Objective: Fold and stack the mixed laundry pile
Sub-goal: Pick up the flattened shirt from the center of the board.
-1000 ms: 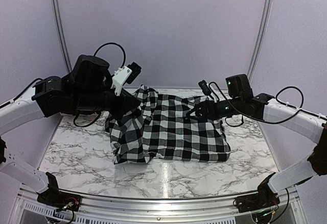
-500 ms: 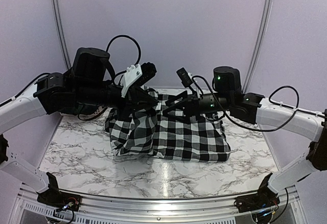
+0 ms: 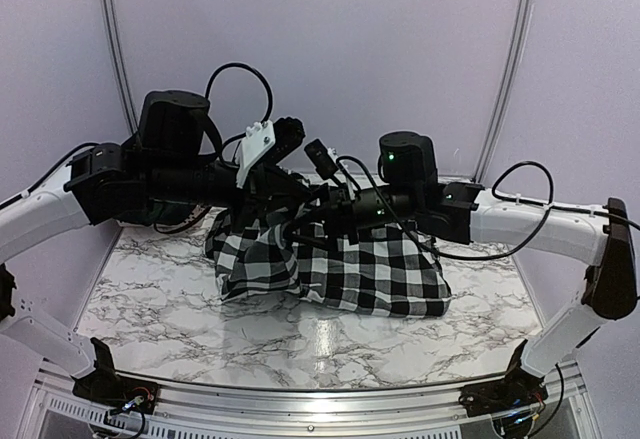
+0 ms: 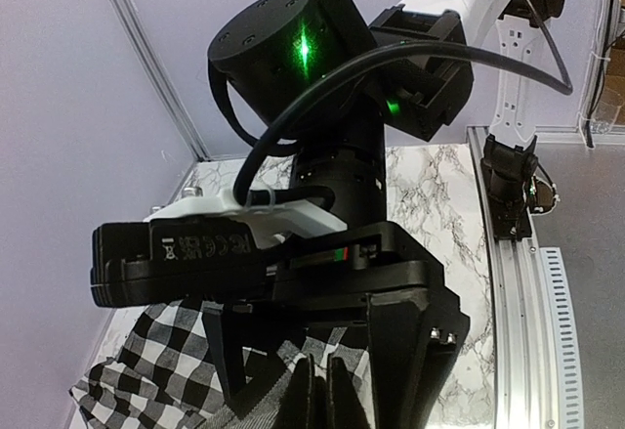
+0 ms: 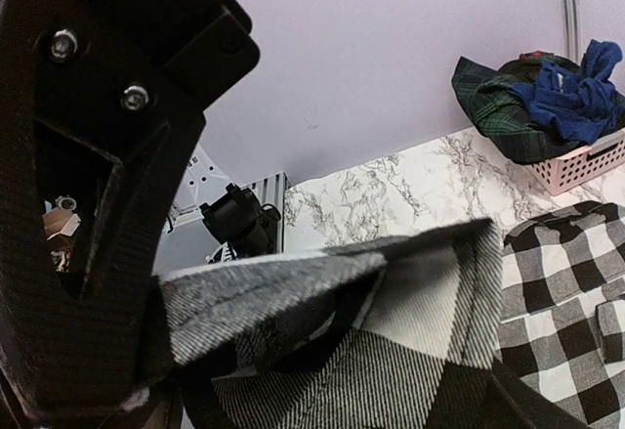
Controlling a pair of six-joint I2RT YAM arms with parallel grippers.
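Note:
The black-and-white checked shirt (image 3: 370,274) lies spread on the marble table, its left edge lifted off the surface. My left gripper (image 3: 298,197) is shut on that raised edge, its fingertips (image 4: 305,395) pressed together on the cloth. My right gripper (image 3: 303,227) has come in against it from the right, and its two fingers (image 4: 405,351) stand wide apart on either side of the same fold. In the right wrist view the raised cloth (image 5: 420,331) fills the space between the jaws. A navy T-shirt (image 5: 576,92) and a dark green plaid garment (image 5: 498,107) lie in a basket.
The pink basket (image 5: 586,160) stands at the table's far end by the wall. Both arms cross above the left half of the shirt. Bare marble table (image 3: 330,344) shows in front of the shirt, with the metal rail (image 3: 300,399) along the near edge.
My right arm has swung left across the shirt to meet the left gripper. The left gripper has lifted the shirt's edge and carried it slightly right. The right jaws have narrowed a little.

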